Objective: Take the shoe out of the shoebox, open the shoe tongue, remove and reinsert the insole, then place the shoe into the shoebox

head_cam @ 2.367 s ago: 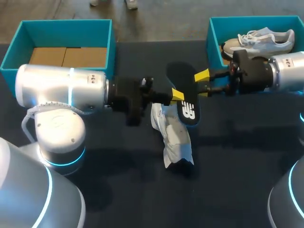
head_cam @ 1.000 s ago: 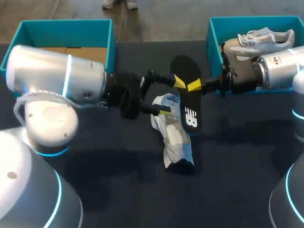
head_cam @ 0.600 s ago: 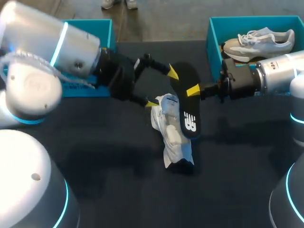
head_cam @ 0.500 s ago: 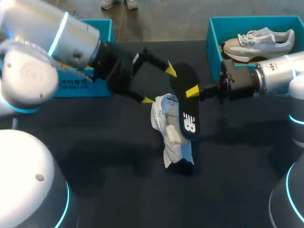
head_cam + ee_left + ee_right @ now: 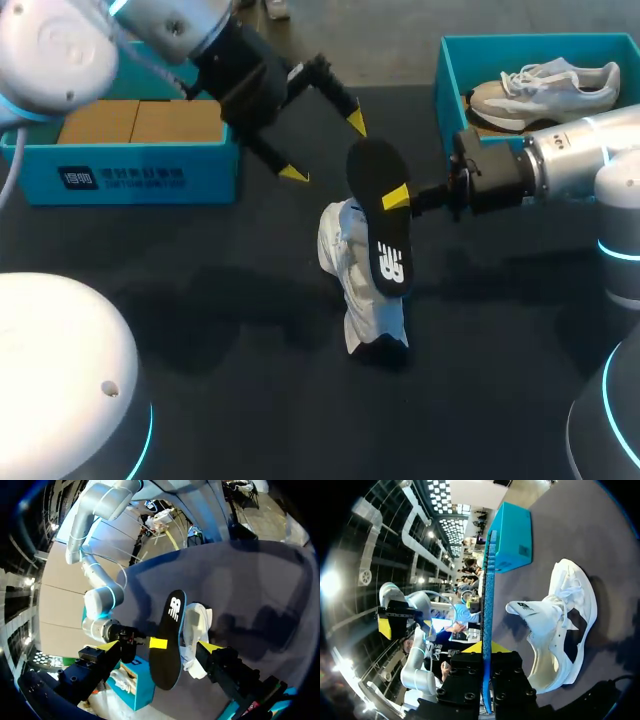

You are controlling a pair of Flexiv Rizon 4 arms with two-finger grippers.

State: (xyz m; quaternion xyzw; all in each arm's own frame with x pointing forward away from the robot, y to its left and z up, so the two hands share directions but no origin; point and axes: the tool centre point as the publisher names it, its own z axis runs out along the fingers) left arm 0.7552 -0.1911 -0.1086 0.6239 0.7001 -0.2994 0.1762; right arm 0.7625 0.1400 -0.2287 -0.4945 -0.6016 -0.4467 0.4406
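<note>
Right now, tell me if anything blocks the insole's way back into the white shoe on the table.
Nothing visible does. The insole, clamped in the right gripper, hangs right by the white shoe, its mouth open. The left gripper stands open, well clear.

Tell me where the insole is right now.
In the head view, the black insole is mid-table, clamped in the right gripper, just over the white shoe.

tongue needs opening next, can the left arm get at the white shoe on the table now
Probably yes: the left gripper is open, and the side of the white shoe toward it lies uncovered. The insole, pinched in the right gripper, hangs over the other side.
</note>
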